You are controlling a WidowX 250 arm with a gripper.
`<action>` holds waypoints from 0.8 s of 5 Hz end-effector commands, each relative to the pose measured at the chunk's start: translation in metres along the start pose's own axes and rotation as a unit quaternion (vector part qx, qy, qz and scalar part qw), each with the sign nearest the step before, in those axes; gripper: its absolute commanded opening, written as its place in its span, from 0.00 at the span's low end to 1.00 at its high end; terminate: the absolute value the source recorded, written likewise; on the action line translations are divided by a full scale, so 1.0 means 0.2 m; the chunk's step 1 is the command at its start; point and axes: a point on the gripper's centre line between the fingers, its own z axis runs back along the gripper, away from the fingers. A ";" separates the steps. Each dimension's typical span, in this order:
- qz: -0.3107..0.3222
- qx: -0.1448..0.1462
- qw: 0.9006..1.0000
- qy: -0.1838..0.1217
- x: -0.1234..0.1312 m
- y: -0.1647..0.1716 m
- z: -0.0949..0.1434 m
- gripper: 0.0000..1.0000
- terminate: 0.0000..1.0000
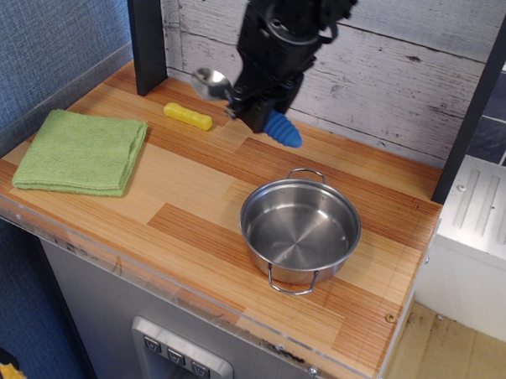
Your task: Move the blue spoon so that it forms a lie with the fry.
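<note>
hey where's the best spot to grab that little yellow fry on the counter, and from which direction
Take the fry at its middle, across the narrow width, coming straight down from above. It lies flat on the counter with open wood on every side, and its long sides give the fingers two parallel faces. The gripper already holds the blue spoon.

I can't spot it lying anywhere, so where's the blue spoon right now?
The blue spoon is off the counter, held in the gripper near the back wall, right of the fry and behind the pot.
</note>
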 end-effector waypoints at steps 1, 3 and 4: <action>0.031 -0.020 0.999 0.005 -0.10 -0.16 0.04 0.00 0.00; 0.052 0.003 0.999 -0.004 -0.14 -0.22 -0.05 0.00 0.00; 0.061 0.006 0.998 -0.008 -0.13 -0.23 -0.09 0.00 0.00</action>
